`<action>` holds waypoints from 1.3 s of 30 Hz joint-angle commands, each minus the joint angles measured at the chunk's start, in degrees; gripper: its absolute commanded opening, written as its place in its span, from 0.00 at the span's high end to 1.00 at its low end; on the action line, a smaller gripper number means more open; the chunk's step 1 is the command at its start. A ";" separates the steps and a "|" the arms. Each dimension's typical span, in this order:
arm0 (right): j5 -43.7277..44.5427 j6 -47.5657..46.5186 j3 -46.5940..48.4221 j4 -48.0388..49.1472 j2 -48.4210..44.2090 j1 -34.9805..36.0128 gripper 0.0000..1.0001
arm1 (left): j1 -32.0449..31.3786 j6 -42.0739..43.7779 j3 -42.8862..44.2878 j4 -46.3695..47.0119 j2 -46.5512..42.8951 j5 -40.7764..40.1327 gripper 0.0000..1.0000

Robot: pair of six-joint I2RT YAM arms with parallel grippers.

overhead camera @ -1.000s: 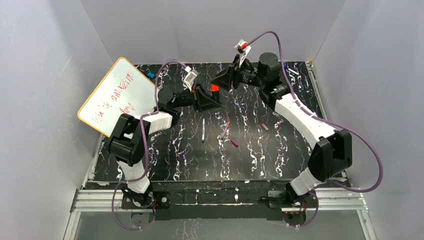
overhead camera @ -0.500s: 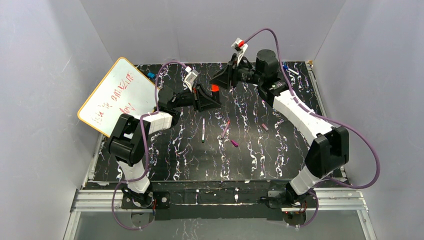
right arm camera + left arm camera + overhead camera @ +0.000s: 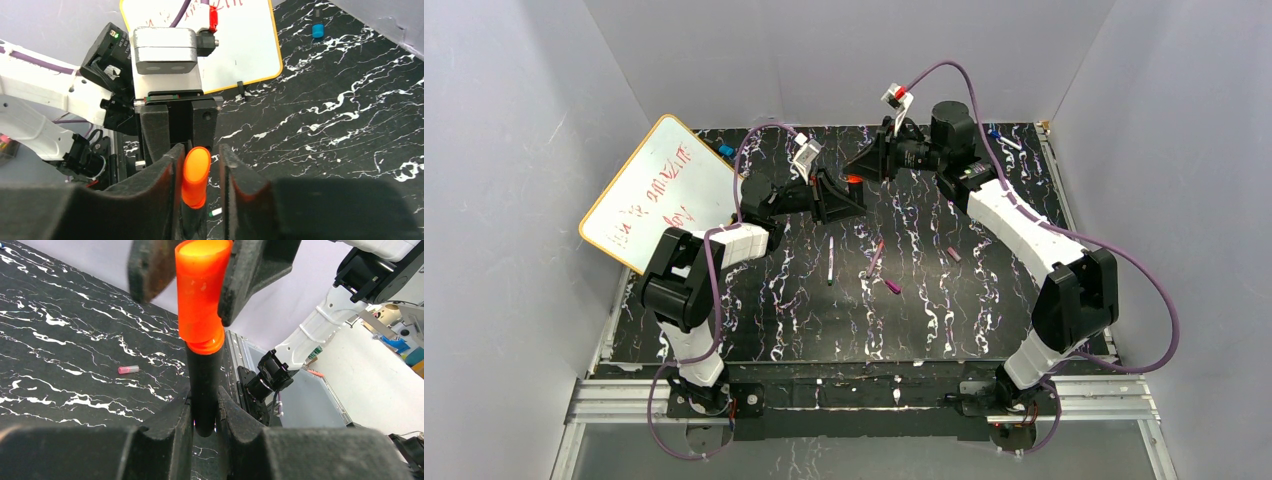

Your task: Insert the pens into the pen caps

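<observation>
Grey walls box in a black, white-veined tabletop (image 3: 774, 320), with a whiteboard (image 3: 659, 190) propped at its far left edge. Above the far middle of the tabletop the two arms meet tip to tip. The left tool (image 3: 204, 410) is clenched on the black pen (image 3: 204, 385), gripping its barrel and holding it clear of the surface. The orange cap (image 3: 200, 295) sits over the pen's free end. The right tool (image 3: 197, 165) straddles that cap with one finger close on each side. I cannot tell whether it is pressing the cap or only bracketing it.

Lower down, near the middle of the tabletop, the whitish pen (image 3: 830, 260) lies on the left and the pink pen (image 3: 874, 258) just right of it, apart from each other. The magenta cap (image 3: 892, 287) lies just beside the pink pen's near end. The pink cap (image 3: 953, 254) lies farther right, on its own.
</observation>
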 commanded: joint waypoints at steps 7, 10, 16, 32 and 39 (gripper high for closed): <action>-1.63 -1.14 2.51 -0.72 0.39 -0.18 0.99 | -0.16 1.44 1.34 0.99 -3.18 -0.07 1.00; -2.37 -1.35 1.14 -0.80 -0.07 -0.10 0.99 | -0.14 1.46 2.69 0.64 -2.97 0.32 1.00; -5.15 -3.37 0.21 -4.53 0.37 -0.15 0.99 | 0.43 -0.48 9.05 0.18 -1.69 2.59 1.00; -9.75 -7.93 0.43 -15.04 1.29 0.59 0.99 | 5.21 -6.10 25.60 0.10 2.83 7.34 1.00; -8.59 -8.27 -2.72 -15.89 1.38 2.24 0.99 | 6.06 -4.56 26.53 -0.73 2.67 2.53 1.00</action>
